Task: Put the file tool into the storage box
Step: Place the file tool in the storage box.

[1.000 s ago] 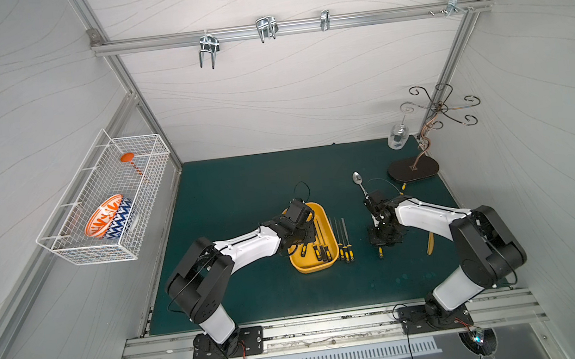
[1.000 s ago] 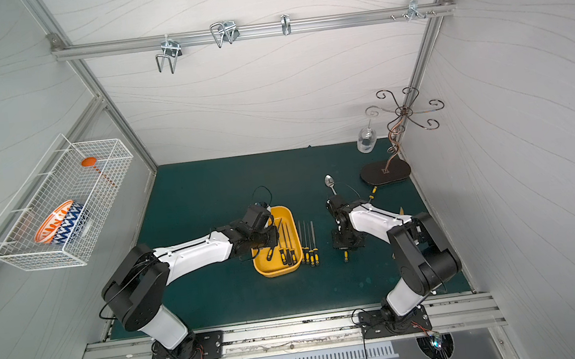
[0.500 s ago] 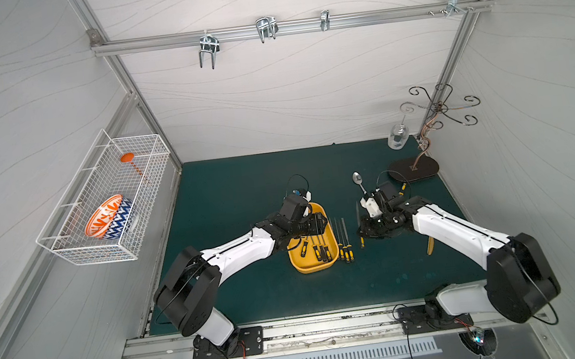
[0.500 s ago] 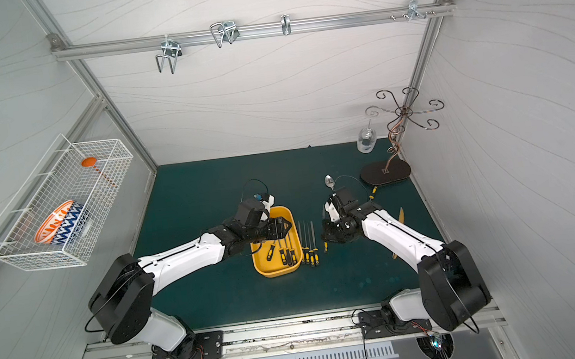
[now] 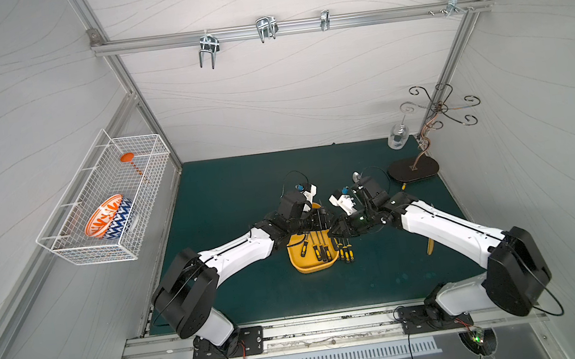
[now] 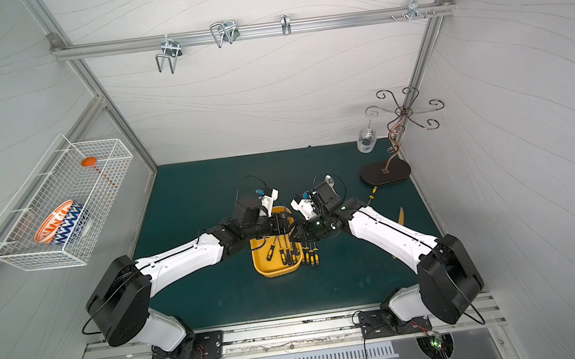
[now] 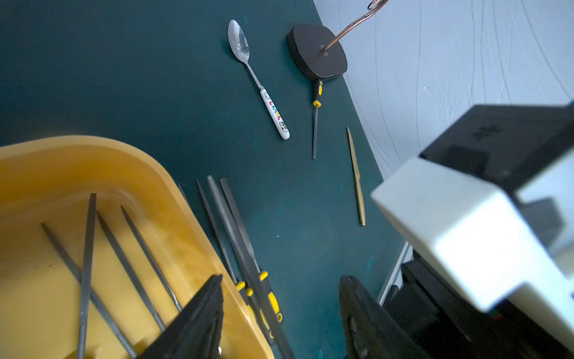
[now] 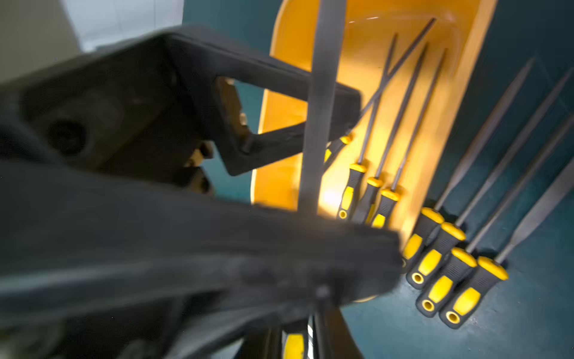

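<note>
Right wrist view: right claw (image 5: 336, 229) clamped tight on file (image 8: 323, 93) where blade meets handle; blade sticks out past its tips.
Left claw (image 7: 281, 281): roughly half open and holding nothing; the blade runs between its jaws, with no contact visible.
File place: in the air between both claws, above the box (image 8: 289, 62) side nearest right claw.
Risk 1: right claw lets go before left claw closes, so file drops, may hit rim and land outside.
Risk 2: claws almost tip to tip, so they bump if either advances.
Risk 3: pinch on thin blade, so file may swivel.
Count, files: 1 held; 4 boxed files (image 8: 400, 118) under left claw; 4 mat files (image 8: 484, 133) just below right claw, beside box; 1 stray file (image 7: 315, 130) well behind right claw.
Count, rest: 1 box, 1 spoon (image 7: 267, 87), 1 gold stick (image 7: 357, 186), 1 stand (image 7: 310, 52).
</note>
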`<state>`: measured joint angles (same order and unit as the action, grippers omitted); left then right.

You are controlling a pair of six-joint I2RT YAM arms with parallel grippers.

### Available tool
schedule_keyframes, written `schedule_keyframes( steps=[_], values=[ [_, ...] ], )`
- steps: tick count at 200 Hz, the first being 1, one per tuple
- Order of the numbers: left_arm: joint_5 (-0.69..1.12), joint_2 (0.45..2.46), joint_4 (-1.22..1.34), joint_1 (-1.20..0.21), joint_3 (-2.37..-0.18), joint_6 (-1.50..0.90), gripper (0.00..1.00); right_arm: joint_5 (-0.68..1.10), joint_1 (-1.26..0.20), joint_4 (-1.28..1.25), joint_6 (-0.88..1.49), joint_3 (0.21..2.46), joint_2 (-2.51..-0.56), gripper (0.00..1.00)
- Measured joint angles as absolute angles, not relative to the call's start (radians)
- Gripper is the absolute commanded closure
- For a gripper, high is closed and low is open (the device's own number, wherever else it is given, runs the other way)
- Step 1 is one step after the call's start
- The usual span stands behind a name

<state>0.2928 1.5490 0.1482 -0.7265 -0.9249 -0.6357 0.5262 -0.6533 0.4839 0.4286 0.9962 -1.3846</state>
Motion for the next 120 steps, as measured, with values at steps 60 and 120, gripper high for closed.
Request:
schedule_keyframes(
  steps=[60, 120],
  values=[
    [0.308, 1.526, 0.208, -0.736, -0.898, -0.659, 1.0, 0.532, -0.667, 0.472, 0.422, 0.998, -1.393, 0.73],
    [0.139, 1.51, 0.108, -0.723, -0.84, -0.614, 1.0, 0.485, -0.665, 0.473, 0.437, 0.997, -1.382, 0.57]
  ],
)
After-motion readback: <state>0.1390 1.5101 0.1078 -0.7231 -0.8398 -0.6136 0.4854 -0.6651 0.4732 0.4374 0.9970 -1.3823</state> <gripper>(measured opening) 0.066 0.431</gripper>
